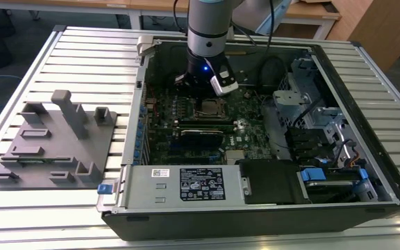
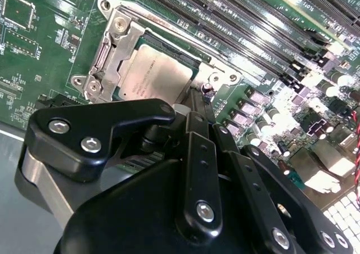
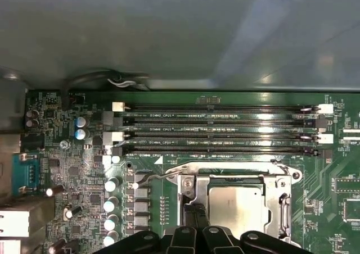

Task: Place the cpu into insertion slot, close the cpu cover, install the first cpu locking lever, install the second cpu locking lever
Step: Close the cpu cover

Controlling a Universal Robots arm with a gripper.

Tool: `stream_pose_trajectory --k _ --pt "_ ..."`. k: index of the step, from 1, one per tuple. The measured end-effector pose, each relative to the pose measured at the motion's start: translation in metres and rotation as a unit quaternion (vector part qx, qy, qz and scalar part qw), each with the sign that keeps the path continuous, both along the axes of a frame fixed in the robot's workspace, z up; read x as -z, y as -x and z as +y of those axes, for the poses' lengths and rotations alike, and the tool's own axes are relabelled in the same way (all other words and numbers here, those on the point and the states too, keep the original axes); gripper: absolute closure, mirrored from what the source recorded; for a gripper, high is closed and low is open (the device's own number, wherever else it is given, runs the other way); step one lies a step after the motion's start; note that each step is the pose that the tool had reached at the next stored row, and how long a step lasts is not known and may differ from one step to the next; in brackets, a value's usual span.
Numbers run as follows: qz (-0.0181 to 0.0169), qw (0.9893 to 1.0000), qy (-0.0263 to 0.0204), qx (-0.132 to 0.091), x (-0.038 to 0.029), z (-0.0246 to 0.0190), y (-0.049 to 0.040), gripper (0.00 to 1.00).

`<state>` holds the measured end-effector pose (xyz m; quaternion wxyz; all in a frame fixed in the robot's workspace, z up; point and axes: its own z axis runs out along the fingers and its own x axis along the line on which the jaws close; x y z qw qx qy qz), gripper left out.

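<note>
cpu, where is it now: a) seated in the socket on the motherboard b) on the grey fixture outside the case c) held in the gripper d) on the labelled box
a: the cpu lies flat in the insertion slot, silver top framed by its metal rim in both wrist views

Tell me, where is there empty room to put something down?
In the exterior view, bare table slats lie behind the grey fixture block and in front of it. Inside the computer case it is crowded, mostly around the gripper by the cpu.
</note>
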<state>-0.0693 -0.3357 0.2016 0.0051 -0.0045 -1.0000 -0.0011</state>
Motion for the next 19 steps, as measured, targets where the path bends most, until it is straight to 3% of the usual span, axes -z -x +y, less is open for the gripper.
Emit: stream_pose_trajectory --k 14,19 --pt "0.0001 1.0000 0.0003 0.000 0.0044 0.0000 0.0000 0.90" --pt "-0.0003 1.0000 -0.0002 0.000 0.0007 0.0002 -0.0001 0.90"
